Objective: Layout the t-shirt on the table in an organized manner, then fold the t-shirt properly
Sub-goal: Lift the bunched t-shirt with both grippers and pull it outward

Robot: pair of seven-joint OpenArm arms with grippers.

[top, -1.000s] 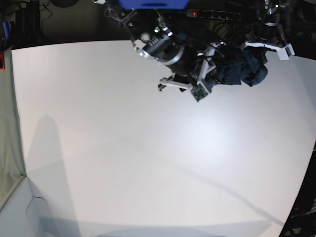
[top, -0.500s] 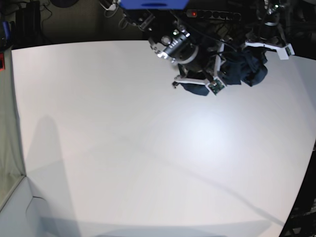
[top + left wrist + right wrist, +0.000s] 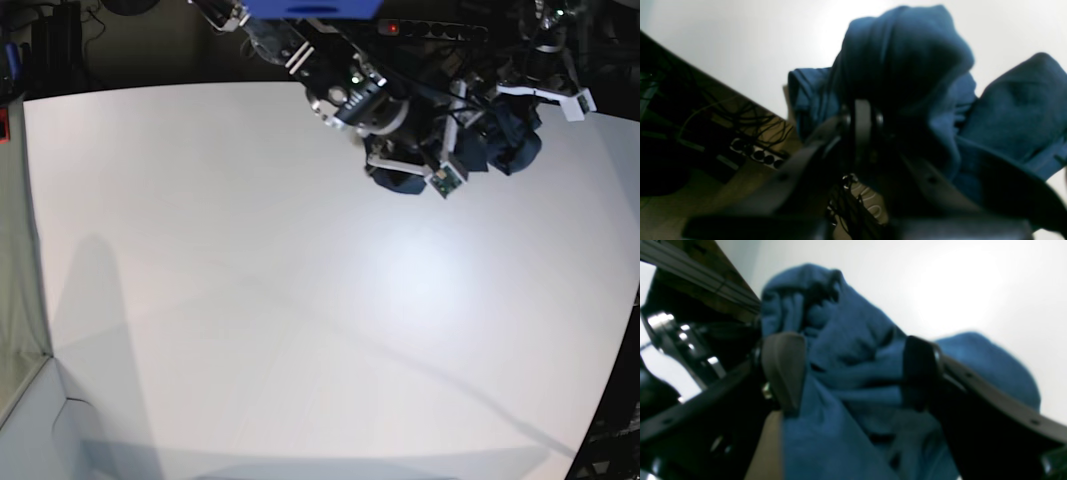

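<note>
Both arms reach over the far right corner of the table (image 3: 250, 300), where the t-shirt (image 3: 505, 140) hangs bunched in dark folds. Left gripper (image 3: 862, 116) hangs above it, jaws pinched together on a fold of cloth. Right gripper (image 3: 853, 370) angles in from the side, jaws spread wide around the blue folds.

The right claw (image 3: 853, 373) stands spread wide around bunched folds of the t-shirt (image 3: 846, 350) above the table (image 3: 973, 290).

We note the base view looks down from high. Both wrist views sit close behind their jaws, sharing the t-shirt (image 3: 907, 66) between them.
</note>
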